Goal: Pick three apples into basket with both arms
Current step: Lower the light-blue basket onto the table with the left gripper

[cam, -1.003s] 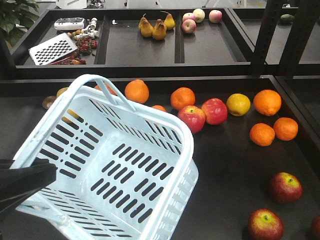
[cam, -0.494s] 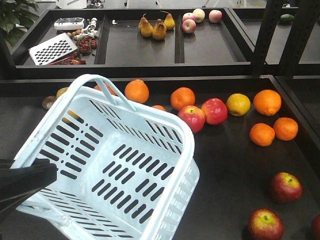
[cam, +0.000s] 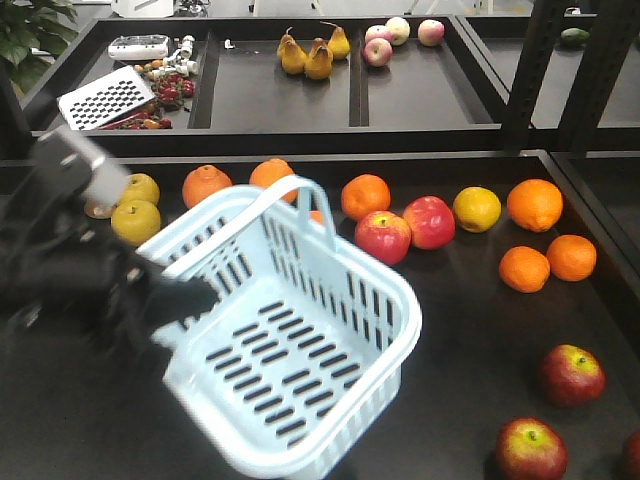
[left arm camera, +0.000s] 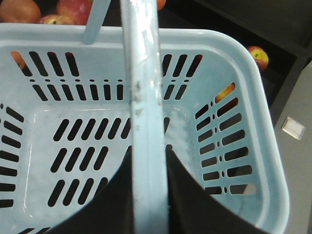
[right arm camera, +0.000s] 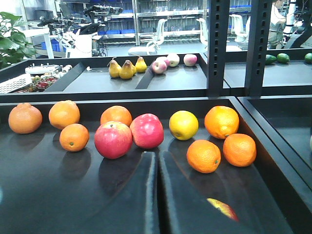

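Swung right and turned since a second ago, the basket [cam: 404, 300] now hangs tilted, and the left arm [cam: 60, 260], then only a dark edge at the frame's corner, shows blurred at the left. Its left claw [left arm camera: 148, 163] is clamped on one handle [left arm camera: 144, 73], which runs between the fingers [left arm camera: 195, 195]; the other handle [cam: 288, 184] stands up on the far side. Nothing lies in the basket: its slotted floor is bare in the wrist view. Two brighter apples [cam: 383, 237] just past its far right rim are not the wanted ones. The apples [cam: 571, 374] lie right of the basket on the table [cam: 470, 340], toward the near right corner: a second [cam: 531, 449] nearer, a third [cam: 633, 453] cut by the frame edge. So the right arm is judged the nearer. The right claw [right arm camera: 157, 161] is all but closed and empty; one apple [right arm camera: 222, 208] peeks just below and right of it, and being round it sets no approach axis
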Robot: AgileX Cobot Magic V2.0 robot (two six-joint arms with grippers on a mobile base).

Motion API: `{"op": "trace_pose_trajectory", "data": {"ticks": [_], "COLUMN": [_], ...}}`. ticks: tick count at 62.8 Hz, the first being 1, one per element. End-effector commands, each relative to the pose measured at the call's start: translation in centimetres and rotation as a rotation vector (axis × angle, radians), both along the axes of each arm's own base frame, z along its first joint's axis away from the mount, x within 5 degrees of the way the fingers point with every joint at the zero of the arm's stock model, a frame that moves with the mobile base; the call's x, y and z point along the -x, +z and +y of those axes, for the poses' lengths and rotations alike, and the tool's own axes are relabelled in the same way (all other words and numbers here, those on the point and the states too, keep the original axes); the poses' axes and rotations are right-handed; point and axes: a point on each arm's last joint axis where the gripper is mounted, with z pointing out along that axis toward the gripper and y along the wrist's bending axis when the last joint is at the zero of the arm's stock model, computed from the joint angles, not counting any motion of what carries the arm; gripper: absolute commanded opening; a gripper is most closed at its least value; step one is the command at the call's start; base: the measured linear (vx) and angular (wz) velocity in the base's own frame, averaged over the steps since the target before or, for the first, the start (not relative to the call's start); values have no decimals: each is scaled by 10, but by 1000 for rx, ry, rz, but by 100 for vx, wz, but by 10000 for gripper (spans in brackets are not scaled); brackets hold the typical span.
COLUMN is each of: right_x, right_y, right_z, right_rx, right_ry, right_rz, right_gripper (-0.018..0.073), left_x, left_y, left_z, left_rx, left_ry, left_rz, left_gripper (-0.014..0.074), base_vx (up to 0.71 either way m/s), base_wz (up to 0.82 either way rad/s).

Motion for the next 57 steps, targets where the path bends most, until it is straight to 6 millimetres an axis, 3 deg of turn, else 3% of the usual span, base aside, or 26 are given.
{"op": "trace_pose_trajectory", "data": {"ticks": [1,7,17,28,43,57], "right_x": [0,0,0,0,0,0], "right_y": [3,3,3,3,3,3], "right_z": [1,1,1,1,1,1], "right_rx": [8,8,8,8,8,8], "right_ry": [9,9,9,9,9,9], "right_rz": [-76,-76,-76,-76,-76,-76], "right_gripper": [-4,-4,-4,-4,-4,-4], "left_x": [-31,-58,-98,-128,-143,-148], "left_y": [19,18,-1,-17,-24,-35], "left_z": [-16,-31,-54,-73,-96,-99], "left_rx": [29,-12,-58,-79,-92,-100], "left_ry": [-36,-134,-273,-358,-429,-430], "left_rz": [-70,-66,2,23,-25,-2], "left_gripper": [-6,-6,-6,-5,4,29], "base_vx": [0,0,0,0,0,0], "base_wz": [0,0,0,0,0,0]}}
